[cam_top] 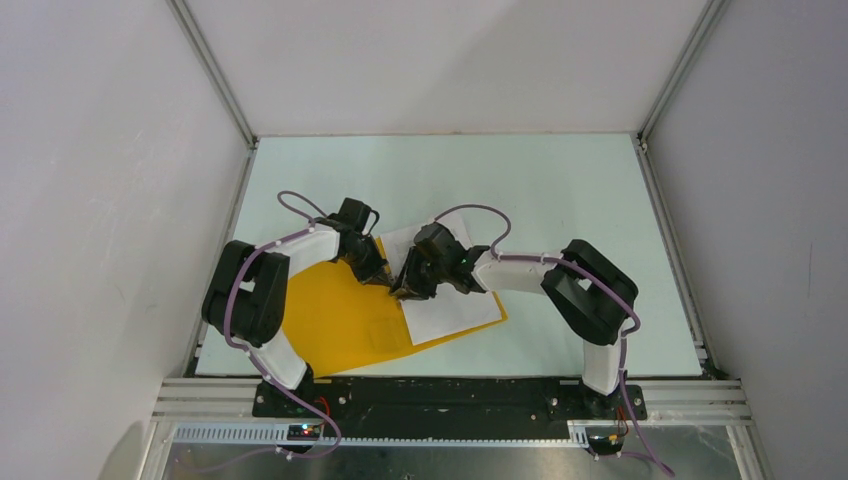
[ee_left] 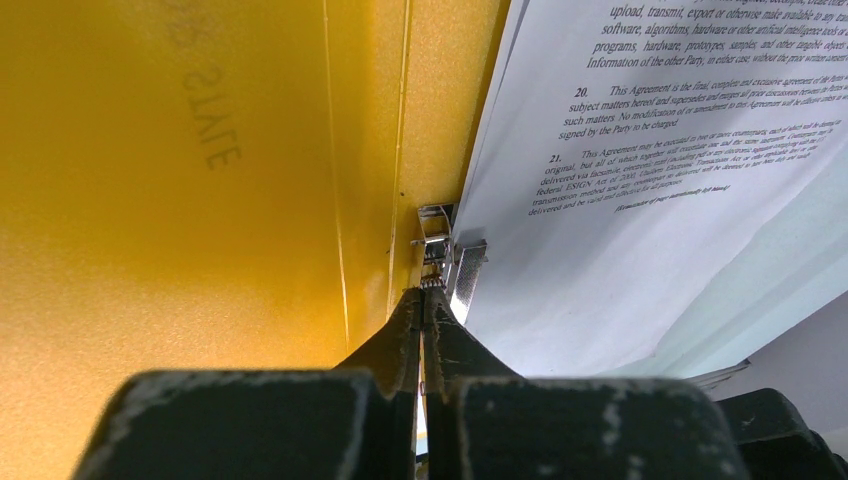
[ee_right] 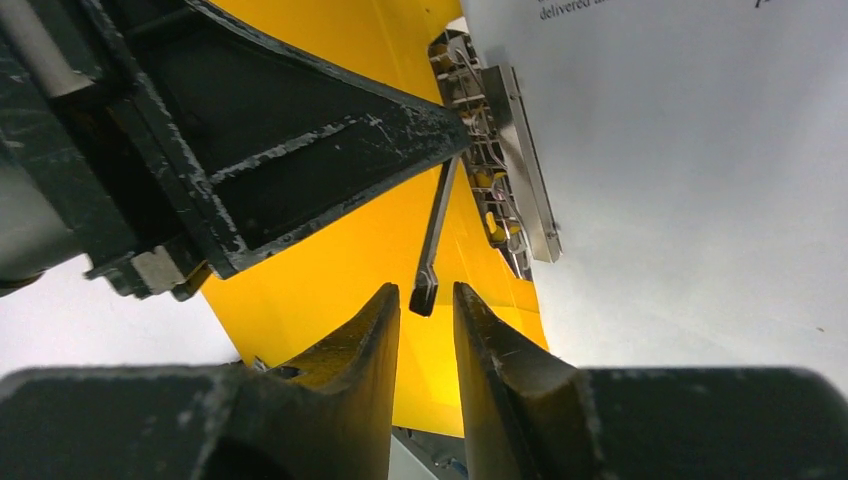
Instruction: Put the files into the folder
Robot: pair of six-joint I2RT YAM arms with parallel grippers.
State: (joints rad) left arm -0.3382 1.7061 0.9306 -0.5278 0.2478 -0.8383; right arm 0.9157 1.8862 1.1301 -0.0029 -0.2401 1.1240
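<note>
The orange-yellow folder [cam_top: 330,320] lies open on the table, and the white printed files [cam_top: 455,310] rest on its right half. A metal clip [ee_left: 448,255] sits at the spine beside the sheets' edge [ee_left: 640,200]. My left gripper [ee_left: 428,290] is shut, its tips at the clip's middle. In the right wrist view the clip's plate [ee_right: 520,160] lies along the files [ee_right: 700,200], and its thin lever [ee_right: 435,230] stands raised. My right gripper [ee_right: 425,292] is open by a narrow gap, with the lever's dark tip between its fingertips.
Both arms meet over the folder's spine [cam_top: 395,285] near the table's middle. The pale green table top [cam_top: 560,190] is bordered by white walls and metal rails [cam_top: 660,240]. The arms' base rail [cam_top: 450,395] runs along the near edge.
</note>
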